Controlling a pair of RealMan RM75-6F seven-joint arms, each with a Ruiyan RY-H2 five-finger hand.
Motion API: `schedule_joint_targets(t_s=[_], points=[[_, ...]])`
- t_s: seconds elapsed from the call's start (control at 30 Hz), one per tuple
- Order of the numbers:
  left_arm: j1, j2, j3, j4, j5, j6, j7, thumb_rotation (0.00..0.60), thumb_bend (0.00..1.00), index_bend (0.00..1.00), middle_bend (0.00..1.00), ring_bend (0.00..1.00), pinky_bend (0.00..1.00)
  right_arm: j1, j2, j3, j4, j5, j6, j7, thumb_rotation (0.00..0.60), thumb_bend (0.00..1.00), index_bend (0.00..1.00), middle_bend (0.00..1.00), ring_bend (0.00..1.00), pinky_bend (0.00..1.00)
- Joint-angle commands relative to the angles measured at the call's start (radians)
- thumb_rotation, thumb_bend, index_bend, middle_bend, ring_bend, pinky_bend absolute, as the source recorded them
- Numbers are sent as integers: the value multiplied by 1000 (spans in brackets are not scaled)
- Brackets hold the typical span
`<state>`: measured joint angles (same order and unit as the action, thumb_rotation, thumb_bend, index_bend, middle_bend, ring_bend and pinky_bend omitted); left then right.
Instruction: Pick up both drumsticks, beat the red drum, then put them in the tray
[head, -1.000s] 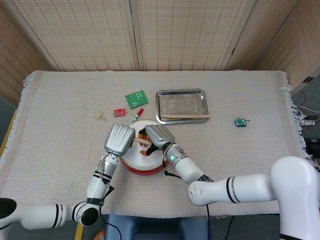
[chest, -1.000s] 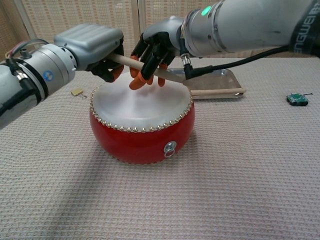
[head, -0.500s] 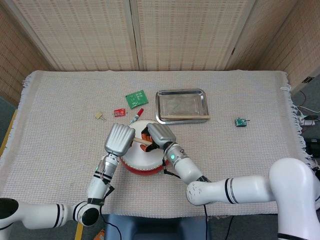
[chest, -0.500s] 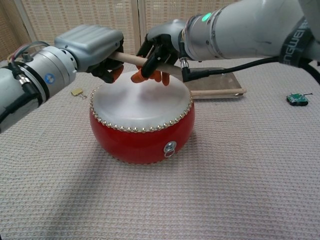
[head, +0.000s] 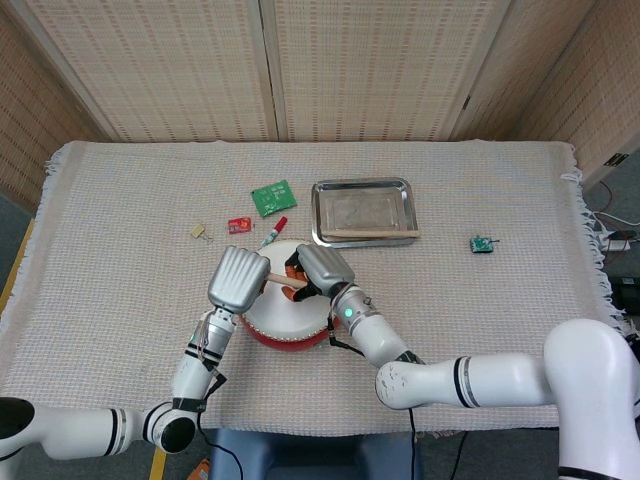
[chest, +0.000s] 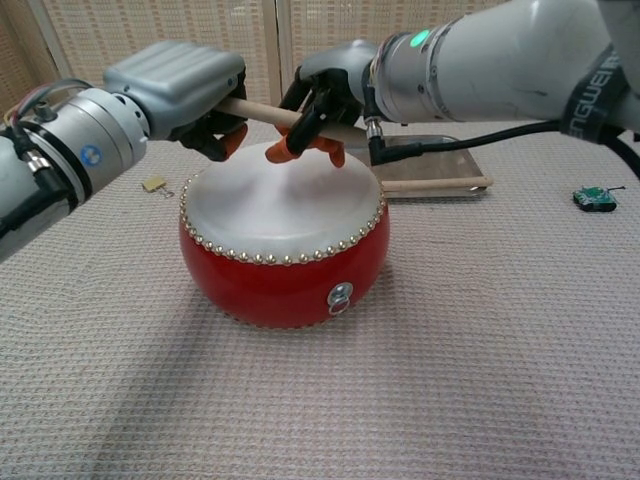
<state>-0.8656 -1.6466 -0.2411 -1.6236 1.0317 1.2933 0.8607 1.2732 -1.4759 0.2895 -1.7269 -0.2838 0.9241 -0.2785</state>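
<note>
The red drum (head: 283, 332) (chest: 285, 262) stands at the near middle of the cloth. Just above its white skin, my left hand (head: 238, 277) (chest: 180, 88) grips one end of a wooden drumstick (head: 275, 281) (chest: 262, 111). My right hand (head: 322, 268) (chest: 338, 88) meets it from the other side, its fingers curled around the stick's far part, orange fingertips hanging over the drumhead. A second drumstick (head: 372, 233) (chest: 437, 184) lies along the near edge of the steel tray (head: 362, 208) (chest: 455, 158), behind and to the right of the drum.
Behind the drum lie a green circuit board (head: 273, 197), a small red piece (head: 238, 225), a red-capped pen (head: 273, 232) and a binder clip (head: 200, 231) (chest: 153, 184). A small green toy tank sits to the right of the tray.
Both hands and the shared drumstick have stayed at the same height above the drumhead. The right hand's fingers have drawn in closer around the stick.
</note>
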Motion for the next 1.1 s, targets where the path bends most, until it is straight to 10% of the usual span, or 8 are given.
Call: schedule_joint_targets(t_s=[0.03,0.37,0.7,1.1], points=[[2,3,4,-2,15,3,-4,600,533,601,872,888,1000,-14,-4,7,2,-17,-1,12,600,301,1000,909,810,699],[11,8,9,0,52,7,-17,600,460,356,572,627,966,-56,-4,24,2,-74,-12,38,600,301,1000,915,817,708],[16,27,5,-18,56,-5,-22,600,421,159,228,233,478,-86,2,32,-10,-109,-12,50,600,301,1000,924,827,722],[30,66,-6,-46,62,-11,-52,600,347,0,24,0,255,-128,19,42,-25,-161,-9,75,600,301,1000,931,835,727]])
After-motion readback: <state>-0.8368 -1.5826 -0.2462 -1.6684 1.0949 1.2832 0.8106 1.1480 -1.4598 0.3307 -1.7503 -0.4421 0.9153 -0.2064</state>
